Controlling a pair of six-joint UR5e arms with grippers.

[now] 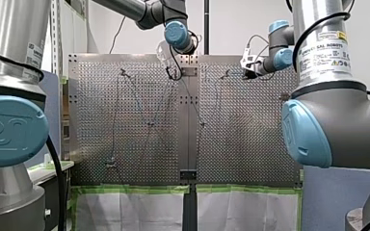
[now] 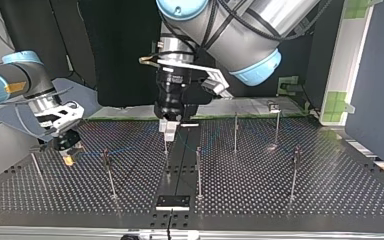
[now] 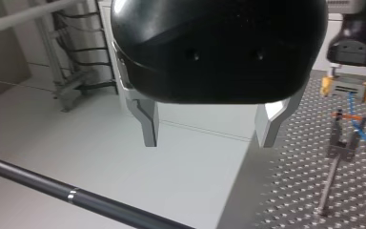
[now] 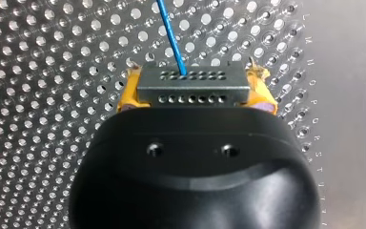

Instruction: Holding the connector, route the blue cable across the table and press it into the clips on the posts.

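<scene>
Right gripper (image 4: 193, 95): clenched on the connector (image 4: 193, 85), with yellow pads (image 4: 127, 93) on both of its ends. It sits low over the perforated table (image 4: 38, 71).
Connector: grey block with two rows of holes. It is held just above the table, near the top view's left edge.
Blue cable (image 4: 172, 38): leaves the connector's face and runs out over the table. In the left wrist view it drops from the connector past the nearest post (image 3: 328, 188), right by its clip (image 3: 339, 143). Cannot tell whether it is seated in the clip.
Left gripper (image 3: 209, 126): released, metal fingers (image 3: 148, 121) spread wide with nothing between them. It hangs above the table's middle strip, well apart from the right gripper.
Posts (image 2: 198, 172): thin uprights spread over the table. In the top view one stands near the right gripper, and the others are further toward that view's right.
</scene>
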